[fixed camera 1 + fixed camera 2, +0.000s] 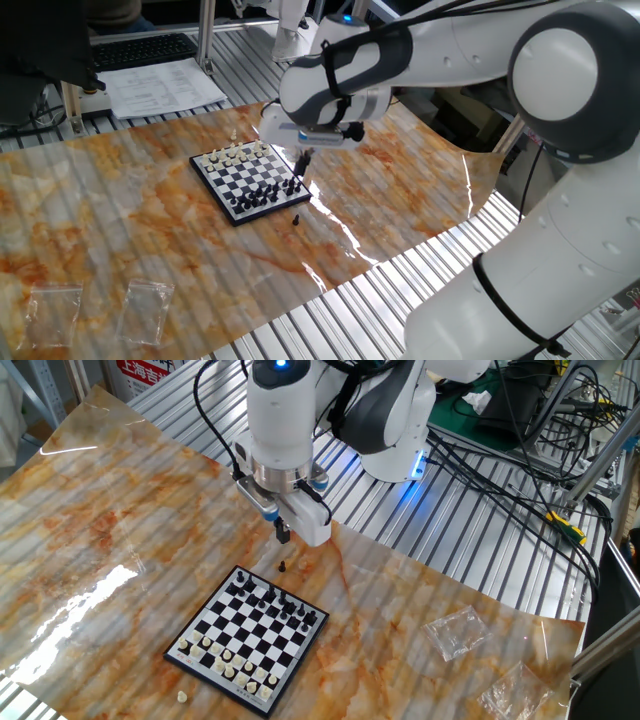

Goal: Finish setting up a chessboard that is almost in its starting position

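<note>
The chessboard (248, 178) lies on the marbled sheet, with cream pieces along one edge and black pieces along the other. It also shows in the other fixed view (250, 638). A loose black piece (296, 219) stands on the sheet just off the board's black side, also seen from the other side (282, 567). A loose cream piece (234, 137) lies off the cream side, also seen from the other side (183, 698). My gripper (303, 163) hangs above the sheet next to the board, near the black piece (283, 533). Its fingers look closed together and empty.
Two clear plastic bags (50, 305) (148, 305) lie at the sheet's near left; they also show in the other view (455, 632) (520, 695). Papers and a keyboard (140, 48) sit at the back. Cables and the arm's base (395, 455) stand beyond the sheet.
</note>
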